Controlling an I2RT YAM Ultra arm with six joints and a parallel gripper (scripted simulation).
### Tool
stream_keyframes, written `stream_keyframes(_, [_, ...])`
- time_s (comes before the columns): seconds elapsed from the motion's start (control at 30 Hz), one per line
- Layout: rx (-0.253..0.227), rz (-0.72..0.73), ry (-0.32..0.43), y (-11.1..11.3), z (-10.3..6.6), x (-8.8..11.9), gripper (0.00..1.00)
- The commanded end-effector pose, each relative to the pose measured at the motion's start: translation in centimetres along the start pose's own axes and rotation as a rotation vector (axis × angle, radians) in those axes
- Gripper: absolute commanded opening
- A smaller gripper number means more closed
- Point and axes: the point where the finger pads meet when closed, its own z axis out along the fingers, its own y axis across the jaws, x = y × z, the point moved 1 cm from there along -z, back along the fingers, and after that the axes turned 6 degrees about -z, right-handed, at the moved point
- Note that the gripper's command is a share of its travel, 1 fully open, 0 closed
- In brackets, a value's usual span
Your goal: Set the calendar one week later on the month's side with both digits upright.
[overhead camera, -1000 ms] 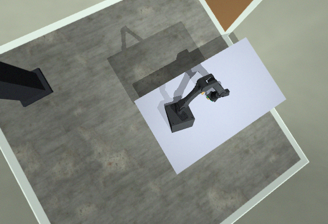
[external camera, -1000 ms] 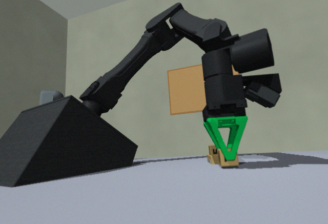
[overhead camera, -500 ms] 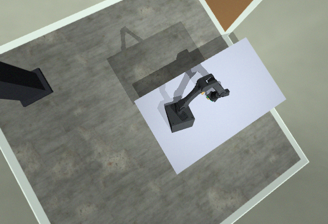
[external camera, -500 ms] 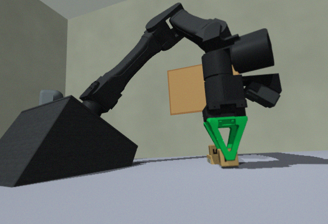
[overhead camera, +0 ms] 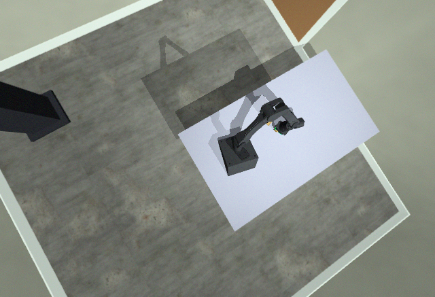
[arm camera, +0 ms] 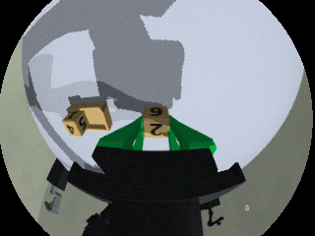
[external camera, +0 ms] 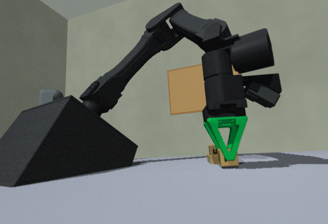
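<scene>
One cube [overhead camera: 276, 130] [external camera: 235, 163] [arm camera: 156, 121] was pinched in the claw [overhead camera: 277, 131] [external camera: 230, 158] [arm camera: 156, 119], probably so its digit could be changed, close to the tray [overhead camera: 268, 123] [external camera: 209, 159] [arm camera: 99, 114] and second cube [external camera: 212, 149] [arm camera: 76, 122].

Top view: grey mottled floor [overhead camera: 147, 195], pale low walls [overhead camera: 115, 17]. White tabletop [overhead camera: 308, 153] [external camera: 164, 195] [arm camera: 236, 64] at 3 o'clock. Dark furniture piece [overhead camera: 31, 111] at 9. Brown panel [overhead camera: 302, 2] at 1. Exterior: beige-green wall [external camera: 111, 46], orange panel [external camera: 186, 92] near centre. Shadows on floor, tabletop.
</scene>
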Motion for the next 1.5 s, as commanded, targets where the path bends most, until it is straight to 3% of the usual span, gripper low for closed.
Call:
stream_keyframes(0.0, [0.003, -0.011, -0.021, -0.53, -0.19, -0.89, 0.26])
stream_keyframes(1.47, [-0.002, -0.012, -0.015, -0.27, -0.16, -0.70, 0.26])
